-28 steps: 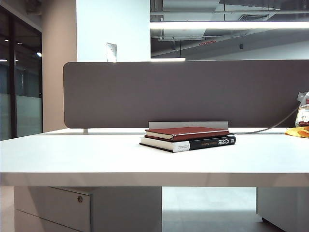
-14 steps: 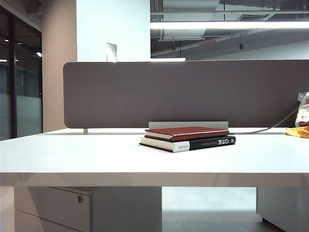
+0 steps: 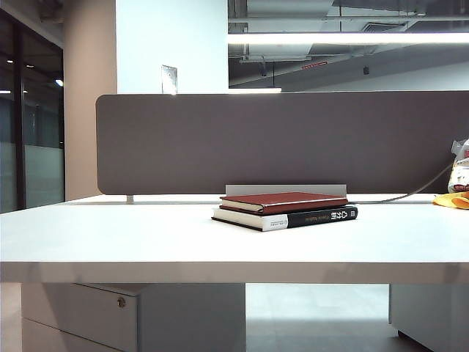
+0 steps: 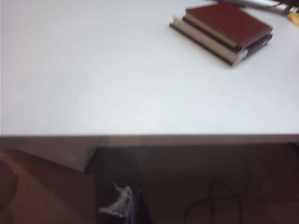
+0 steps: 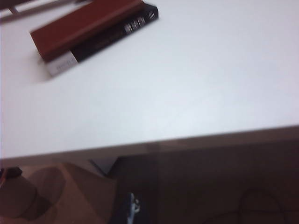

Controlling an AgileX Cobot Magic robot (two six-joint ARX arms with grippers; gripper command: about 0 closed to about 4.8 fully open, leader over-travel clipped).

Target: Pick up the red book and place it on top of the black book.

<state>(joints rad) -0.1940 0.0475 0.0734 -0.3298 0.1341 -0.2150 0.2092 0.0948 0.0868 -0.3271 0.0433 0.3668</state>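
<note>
Already the red book (image 3: 284,202) lies flat on top of the black book (image 3: 322,217), the pair stacked near the back of the white worktop (image 3: 146,242) before a grey partition (image 3: 220,139). Neither gripper shows in any view; the left gripper is closed, and the right gripper's state cannot be told. Both wrist views look across the worktop's front edge toward the stack.

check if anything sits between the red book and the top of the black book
Nothing does: the red book already lies flat on the black book, covers touching. Neither gripper shows in any view; both wrist cameras look across bare table at the stack.
</note>
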